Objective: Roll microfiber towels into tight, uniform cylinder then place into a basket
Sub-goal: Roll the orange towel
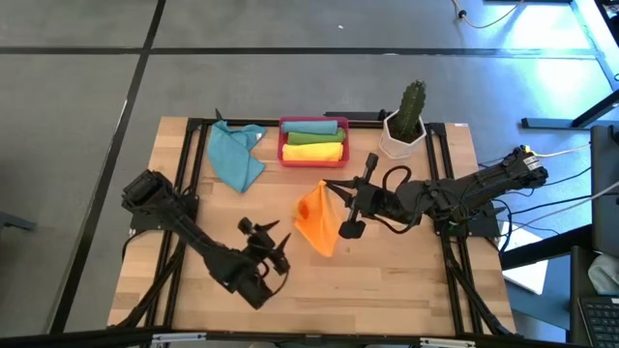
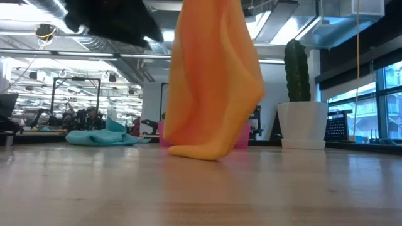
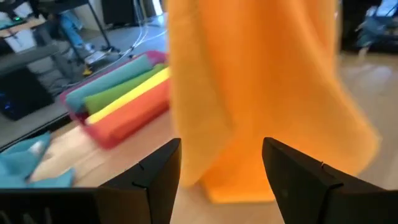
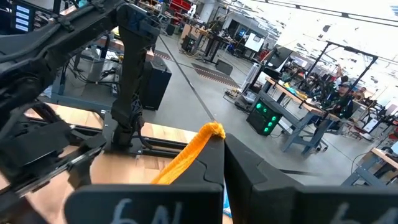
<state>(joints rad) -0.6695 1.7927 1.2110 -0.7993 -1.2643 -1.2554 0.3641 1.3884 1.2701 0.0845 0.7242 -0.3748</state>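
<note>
The right hand is closed on the top corner of the orange towel and holds it up above the middle of the surface; the towel hangs down in loose folds, and in the low view its bottom edge touches the wood; in the right wrist view a bit of orange cloth comes out between the two closed fingers.

The left hand is near the front of the surface, just beside the hanging towel on its left; its fingers stand wide apart and hold nothing; in the left wrist view the orange cloth hangs just past them, not between them.

The red basket stands at the back of the surface, in the middle; inside it three rolled towels lie side by side: a teal one, a green one and a yellow one; in the left wrist view the near side of the basket looks orange-red.

A blue towel lies crumpled and flat on the surface, just left of the basket; a white pot with a cactus stands to the right of the basket, near the back edge.
</note>
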